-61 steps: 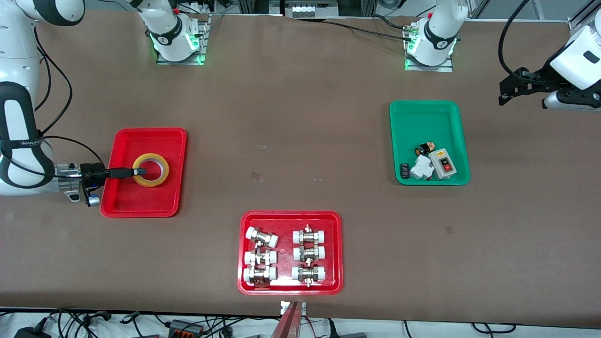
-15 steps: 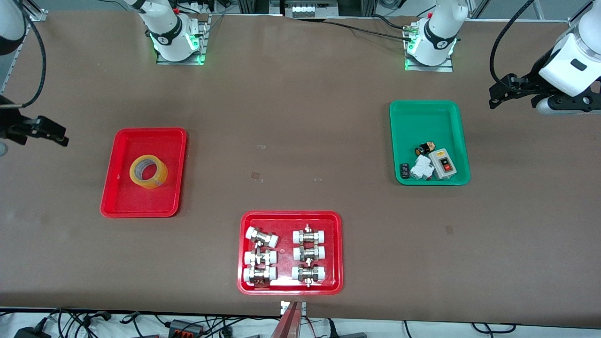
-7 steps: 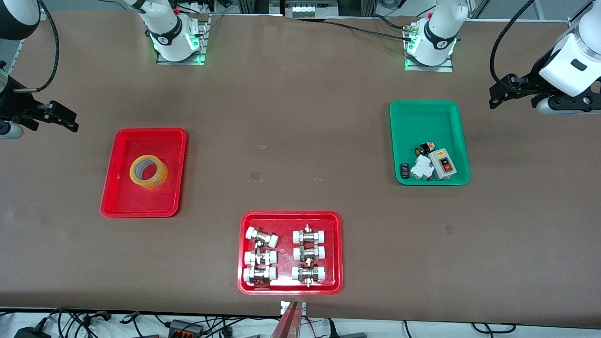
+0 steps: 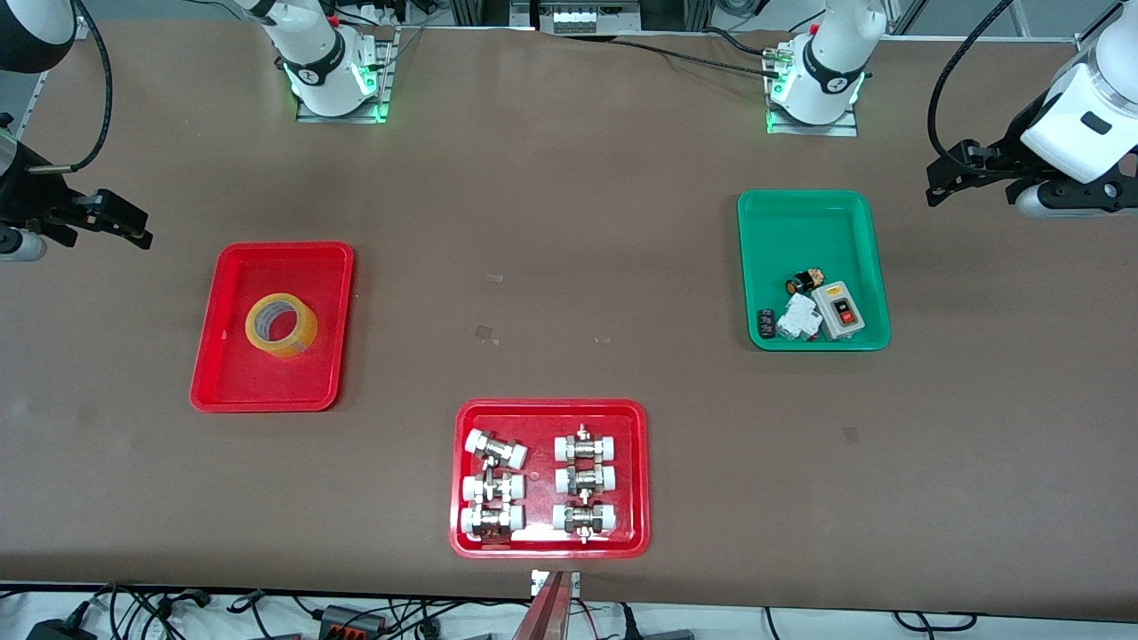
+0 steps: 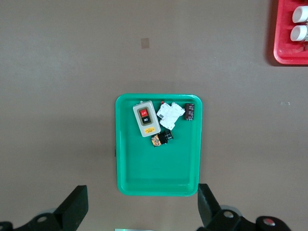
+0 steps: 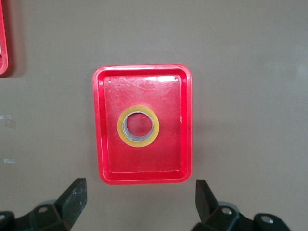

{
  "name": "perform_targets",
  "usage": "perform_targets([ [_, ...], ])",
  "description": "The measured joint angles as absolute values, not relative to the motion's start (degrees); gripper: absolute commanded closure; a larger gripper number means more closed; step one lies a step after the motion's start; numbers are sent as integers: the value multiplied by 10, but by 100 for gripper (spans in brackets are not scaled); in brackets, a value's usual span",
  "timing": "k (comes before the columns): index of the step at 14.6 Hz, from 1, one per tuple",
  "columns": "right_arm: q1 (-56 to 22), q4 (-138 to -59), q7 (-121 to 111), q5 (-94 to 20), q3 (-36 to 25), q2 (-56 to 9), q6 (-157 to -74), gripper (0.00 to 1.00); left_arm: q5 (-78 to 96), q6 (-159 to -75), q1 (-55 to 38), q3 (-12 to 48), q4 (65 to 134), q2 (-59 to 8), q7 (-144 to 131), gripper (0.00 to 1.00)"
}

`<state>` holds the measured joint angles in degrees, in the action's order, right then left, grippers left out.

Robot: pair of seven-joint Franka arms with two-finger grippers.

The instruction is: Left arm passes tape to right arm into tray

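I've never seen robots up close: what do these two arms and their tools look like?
Both arms are glossy white with black joint bands, black cables looping alongside, and green lights at the bases. The left tool and right tool are black, each ending in two flat, tapered fingers.

Open tabletop (image 4: 551, 222) between three trays

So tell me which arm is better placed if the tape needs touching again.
Right. Its pincer hangs open near the tray holding the tape; the left pincer waits open by the green tray.
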<state>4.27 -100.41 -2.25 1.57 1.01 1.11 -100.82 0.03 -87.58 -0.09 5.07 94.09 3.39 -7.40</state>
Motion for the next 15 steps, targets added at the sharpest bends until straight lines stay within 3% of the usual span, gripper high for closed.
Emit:
perform_targets([
  [15,50,-998,-23,10,12,15,-995,0,0,-876,-1,51,941,34,-74,0],
])
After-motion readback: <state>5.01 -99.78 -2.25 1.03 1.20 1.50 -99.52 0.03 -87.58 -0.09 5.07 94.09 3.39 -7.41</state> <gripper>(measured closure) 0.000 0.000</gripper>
